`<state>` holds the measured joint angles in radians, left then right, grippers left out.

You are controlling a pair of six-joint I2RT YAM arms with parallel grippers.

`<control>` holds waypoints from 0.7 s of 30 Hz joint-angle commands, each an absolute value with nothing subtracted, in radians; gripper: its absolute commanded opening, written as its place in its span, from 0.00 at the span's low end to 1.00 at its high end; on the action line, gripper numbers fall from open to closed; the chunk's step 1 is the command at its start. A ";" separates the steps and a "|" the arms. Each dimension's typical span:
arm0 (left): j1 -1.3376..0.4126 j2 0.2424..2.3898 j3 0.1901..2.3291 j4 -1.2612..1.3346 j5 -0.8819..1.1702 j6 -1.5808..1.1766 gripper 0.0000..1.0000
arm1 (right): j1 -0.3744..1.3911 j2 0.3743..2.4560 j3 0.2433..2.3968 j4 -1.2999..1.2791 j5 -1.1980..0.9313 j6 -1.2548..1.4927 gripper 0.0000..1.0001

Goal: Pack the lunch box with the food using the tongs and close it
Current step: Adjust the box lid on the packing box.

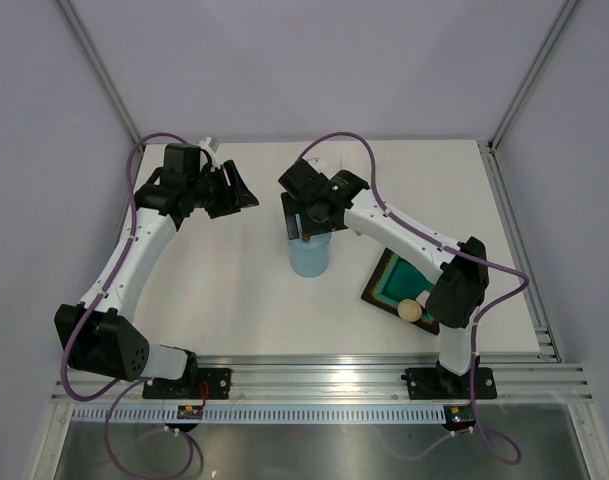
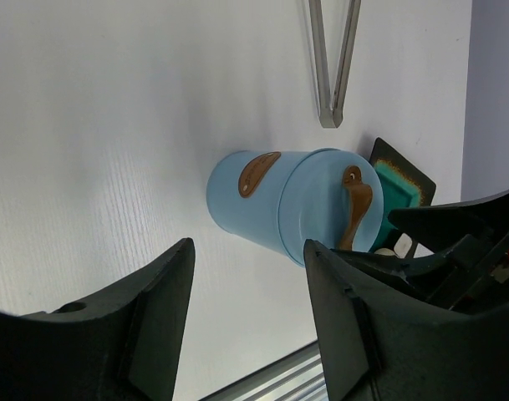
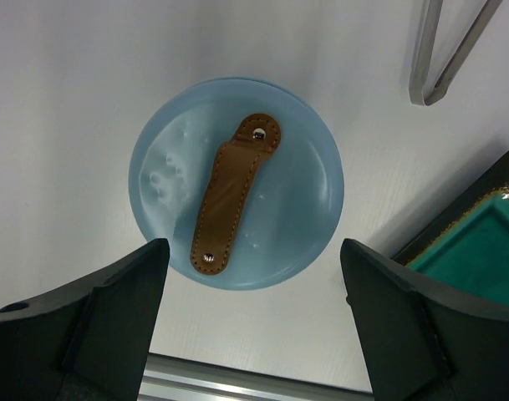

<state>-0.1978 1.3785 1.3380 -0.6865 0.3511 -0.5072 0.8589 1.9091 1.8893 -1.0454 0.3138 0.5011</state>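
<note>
The light blue lunch box (image 1: 309, 260) stands upright mid-table with its lid on. A brown strap (image 3: 233, 196) runs across the lid (image 3: 296, 192). My right gripper (image 3: 254, 244) hangs open just above the lid, its fingers touching nothing. My left gripper (image 2: 247, 246) is open and empty to the left of the box, which the left wrist view shows from the side (image 2: 246, 205). The silver tongs (image 2: 333, 67) lie on the table beyond the box, their joined end also in the right wrist view (image 3: 442, 58). A beige bun (image 1: 412, 310) and white pieces (image 2: 402, 245) rest on the plate.
The dark square plate with a teal centre (image 1: 394, 280) lies just right of the box, under the right forearm. A metal rail (image 1: 314, 380) runs along the near table edge. Grey walls close in the back and sides.
</note>
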 commanded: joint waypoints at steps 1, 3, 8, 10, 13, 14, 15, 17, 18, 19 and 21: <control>-0.192 1.370 1.333 -0.660 0.359 -0.514 0.58 | 0.871 1.891 2.017 -1.106 0.388 0.460 0.91; -0.190 1.367 1.335 -0.660 0.357 -0.515 0.58 | 0.871 1.875 2.081 -1.121 0.397 0.454 0.91; -0.190 1.367 1.335 -0.663 0.357 -0.511 0.58 | 0.871 1.852 2.135 -1.092 0.374 0.436 0.92; -0.190 1.368 1.333 -0.663 0.360 -0.511 0.58 | 0.871 1.855 2.123 -1.075 0.364 0.430 0.92; -0.190 1.370 1.330 -0.663 0.362 -0.511 0.58 | 0.871 1.881 2.105 -1.054 0.342 0.431 0.92; -0.190 1.370 1.330 -0.661 0.362 -0.511 0.58 | 0.871 1.894 2.086 -1.036 0.324 0.436 0.92; -0.192 1.370 1.328 -0.664 0.362 -0.511 0.58 | 0.870 1.898 2.073 -1.025 0.315 0.437 0.92; -0.190 1.368 1.324 -0.666 0.362 -0.509 0.58 | 0.867 1.910 2.019 -0.988 0.293 0.442 0.91; -0.190 1.367 1.321 -0.666 0.362 -0.508 0.58 | 0.865 1.916 2.000 -0.977 0.276 0.448 0.90; -0.190 1.367 1.321 -0.664 0.361 -0.508 0.58 | 0.865 1.922 1.979 -0.968 0.270 0.449 0.89; -0.189 1.365 1.312 -0.666 0.362 -0.505 0.58 | 0.862 1.947 1.930 -0.950 0.253 0.456 0.88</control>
<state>-0.1970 1.3785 1.3266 -0.6861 0.3511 -0.5064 0.8635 1.8996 1.9858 -1.0008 0.3016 0.4496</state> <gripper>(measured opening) 0.580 0.890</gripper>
